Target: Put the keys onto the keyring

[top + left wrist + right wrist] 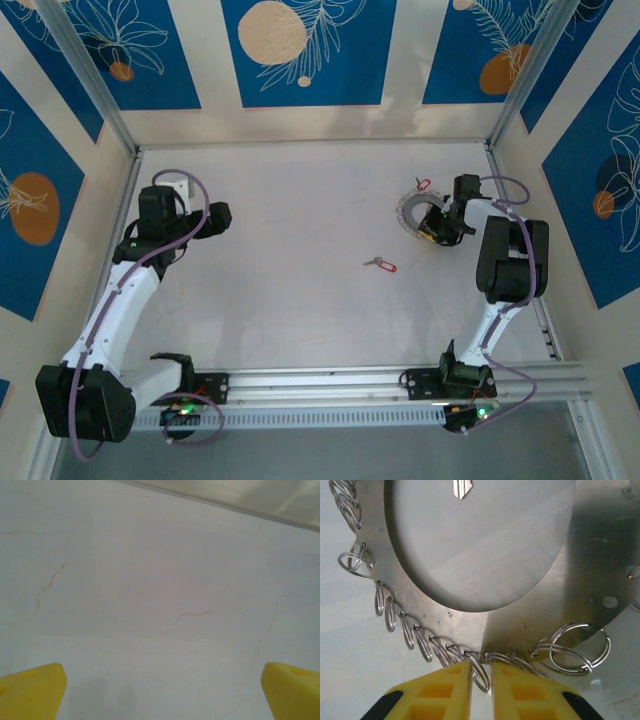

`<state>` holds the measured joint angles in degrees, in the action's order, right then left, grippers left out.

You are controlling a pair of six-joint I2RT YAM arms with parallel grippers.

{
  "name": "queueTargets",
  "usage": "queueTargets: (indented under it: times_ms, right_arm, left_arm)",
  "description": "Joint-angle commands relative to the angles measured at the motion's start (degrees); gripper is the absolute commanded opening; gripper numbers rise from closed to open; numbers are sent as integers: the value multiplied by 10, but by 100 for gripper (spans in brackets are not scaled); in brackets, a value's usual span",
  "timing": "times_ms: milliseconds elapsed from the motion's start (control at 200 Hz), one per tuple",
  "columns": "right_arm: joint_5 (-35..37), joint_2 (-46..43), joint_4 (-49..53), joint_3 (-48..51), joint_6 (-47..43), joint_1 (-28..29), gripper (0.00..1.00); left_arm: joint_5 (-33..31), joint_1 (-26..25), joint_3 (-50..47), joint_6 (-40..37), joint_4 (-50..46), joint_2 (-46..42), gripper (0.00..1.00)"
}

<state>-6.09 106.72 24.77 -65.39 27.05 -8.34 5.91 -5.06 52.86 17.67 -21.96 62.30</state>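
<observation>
The keyring (408, 212) lies flat at the right back of the table. In the right wrist view its silvery plate (530, 610) carries several small split rings along the outer edge. My right gripper (438, 228) sits at the ring's near-right edge, its yellow fingers (445, 685) closed to a narrow gap (481, 669) with one small split ring (485, 677) between them. One key (422, 184) with a red tag lies at the ring's far edge, and its tip (461, 489) pokes into the hole. The other key (381, 264) lies loose mid-table. My left gripper (222, 215) hangs open (162, 682) over bare table.
The white tabletop (300, 250) is walled by aluminium posts and blue patterned panels. A rail (320, 385) runs along the near edge between the arm bases. A small white square (178, 185) is part of the left arm.
</observation>
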Motion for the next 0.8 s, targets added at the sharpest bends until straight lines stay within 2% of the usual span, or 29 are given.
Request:
queueTargets:
  times_ms: [0,345,795]
  right_arm:
    - [-24,-3,0,16,8,-2,16]
    - [-58,-15,-36,27,6,-3,12]
    - [-98,-13,-71,41,26,-10,16]
  left_arm:
    - [-7,-3,4,-2,-6,-10,100]
    - [-9,-3,2,1,-6,-14,100]
    - [-11,-3,0,2,-5,-15,100]
